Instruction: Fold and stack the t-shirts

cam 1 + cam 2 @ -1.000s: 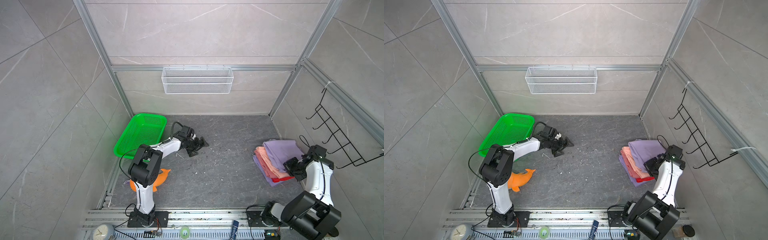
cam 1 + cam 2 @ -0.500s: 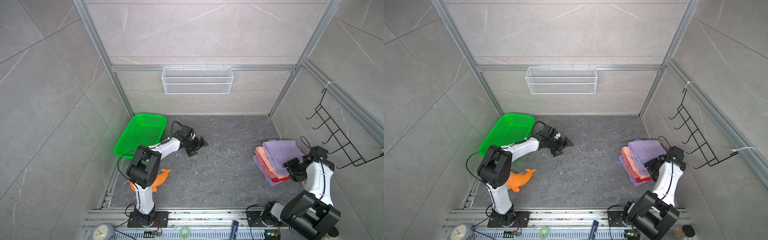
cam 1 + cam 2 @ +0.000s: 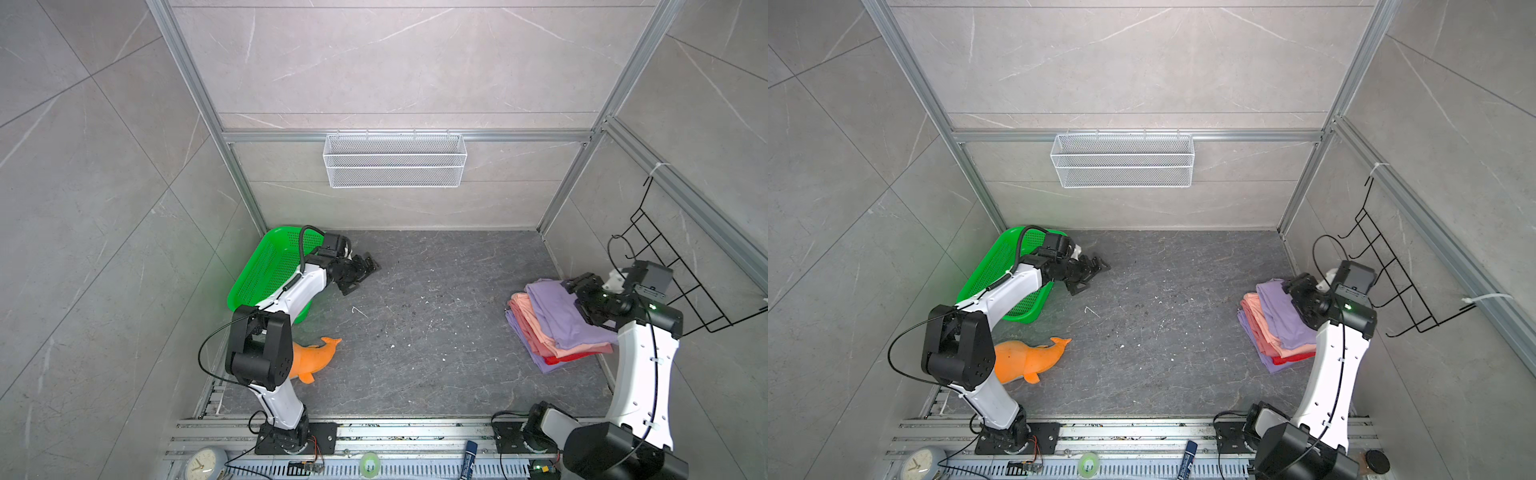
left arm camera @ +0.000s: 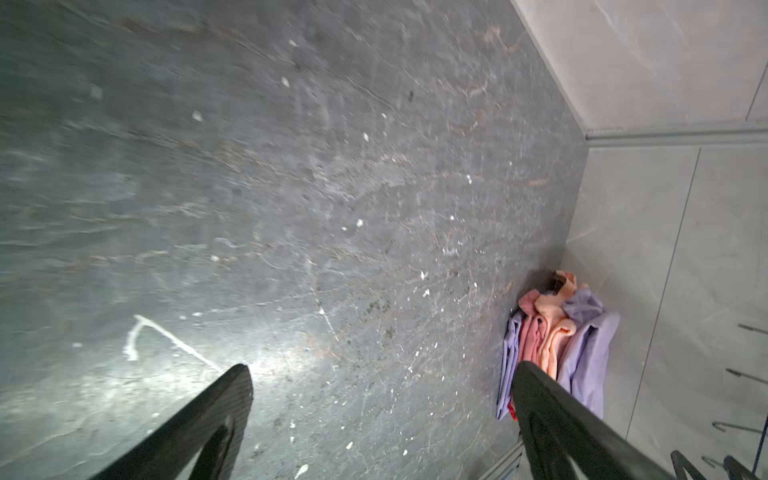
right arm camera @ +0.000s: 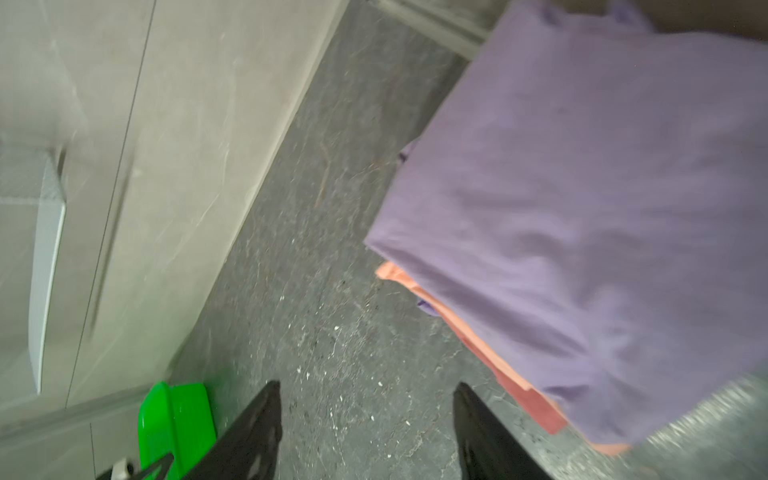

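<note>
Folded t-shirts form a stack point(image 3: 540, 332) point(image 3: 1273, 332) by the right wall. A lilac shirt point(image 3: 557, 320) point(image 5: 582, 187) lies on top, with salmon-pink layers point(image 3: 524, 309), a red one point(image 3: 567, 358) and a lilac one beneath. My right gripper point(image 3: 575, 299) point(image 3: 1292, 299) point(image 5: 365, 385) hangs open over the stack's far edge with only floor between its fingers. At the far left, beside the basket, my left gripper point(image 3: 359, 276) point(image 3: 1090, 277) point(image 4: 382, 368) is wide open and empty well above the floor. The stack point(image 4: 582, 345) also shows far off in the left wrist view.
A green basket point(image 3: 274, 270) leans in the back left corner under the left arm. An orange plush dolphin point(image 3: 316, 357) lies near the left arm's base. A white wire shelf point(image 3: 395, 160) hangs on the back wall and a black hook rack point(image 3: 665, 270) on the right wall.
My right gripper has opened, let go of the top lilac shirt and risen a little off the stack. The left arm has risen a little and moved sideways.
</note>
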